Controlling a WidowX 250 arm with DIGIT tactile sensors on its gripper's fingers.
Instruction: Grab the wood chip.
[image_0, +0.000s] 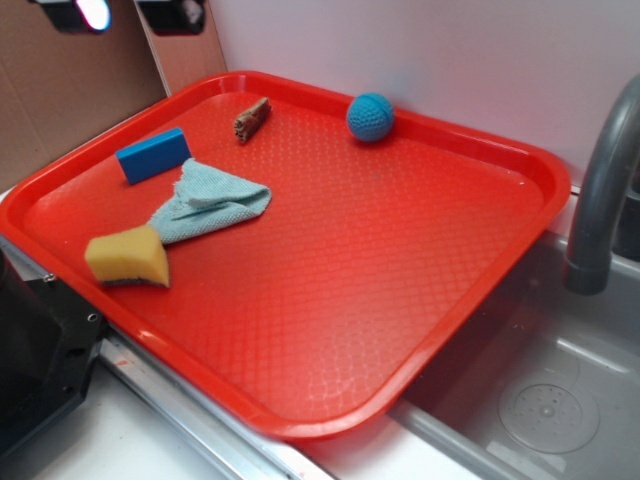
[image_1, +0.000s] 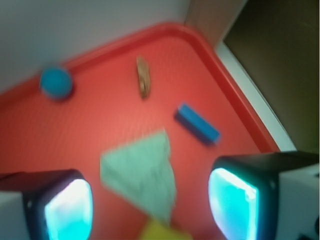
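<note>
The wood chip (image_0: 251, 119), a small brown bark-like piece, lies near the far rim of the red tray (image_0: 400, 290). The blurred wrist view shows the wood chip (image_1: 143, 76) far ahead on the tray (image_1: 100, 125). My gripper (image_1: 150, 205) hangs high above the tray with its jaws wide apart, and nothing sits between its glowing pads (image_1: 67, 207). Below the gap lie the cloth and the sponge, well short of the chip. In the exterior view only the gripper (image_0: 122, 10) tips show at the top left edge.
A blue block (image_0: 153, 155) lies left of the chip, also visible as a blue block (image_1: 197, 123). A light blue cloth (image_0: 210, 203) and yellow sponge (image_0: 128, 257) lie nearer. A blue ball (image_0: 370, 117) rests at the far rim. A grey faucet (image_0: 600, 190) and sink (image_0: 540, 400) stand right.
</note>
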